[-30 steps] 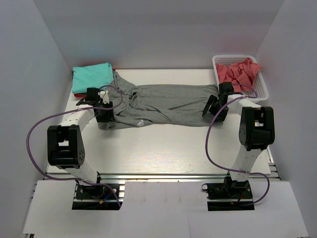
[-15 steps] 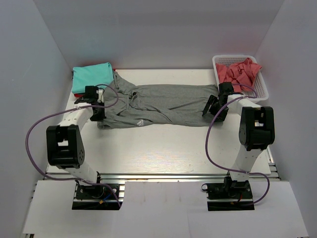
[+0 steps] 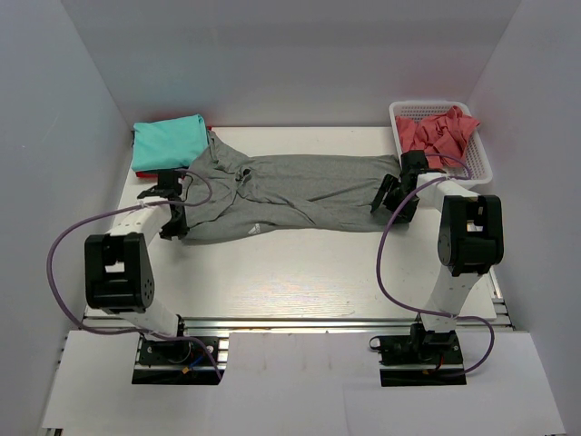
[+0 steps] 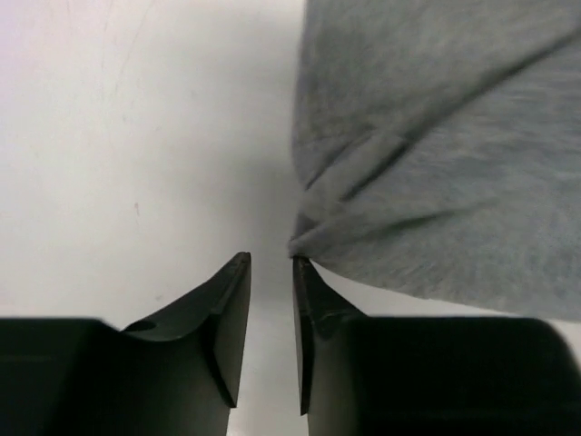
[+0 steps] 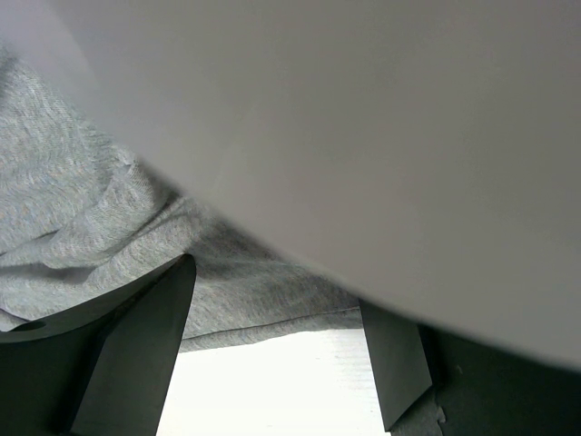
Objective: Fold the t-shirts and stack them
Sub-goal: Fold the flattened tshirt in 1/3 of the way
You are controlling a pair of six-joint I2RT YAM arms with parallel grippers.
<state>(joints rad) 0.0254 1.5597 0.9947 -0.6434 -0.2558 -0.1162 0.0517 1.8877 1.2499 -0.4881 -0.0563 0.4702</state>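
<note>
A grey t-shirt (image 3: 300,186) with a small white mark (image 3: 257,227) lies spread across the table's middle. A folded teal t-shirt (image 3: 168,141) sits at the back left, with a sliver of red cloth (image 3: 210,128) showing under it. Coral-pink t-shirts (image 3: 440,132) lie in the basket. My left gripper (image 3: 172,221) is at the grey shirt's left edge. In the left wrist view it (image 4: 270,259) is empty, its jaws a narrow gap apart, and the shirt (image 4: 436,136) touches its right fingertip. My right gripper (image 3: 390,200) is wide open (image 5: 272,291) over the shirt's right hem (image 5: 91,209).
A white mesh basket (image 3: 484,159) stands at the back right corner. White walls close in the left, right and back sides. Purple cables loop from both arms over the near table. A pale blurred surface fills the top of the right wrist view.
My left gripper has slid left off the grey shirt to its left edge, and the shirt's left part now lies uncovered. The right arm has not moved.
</note>
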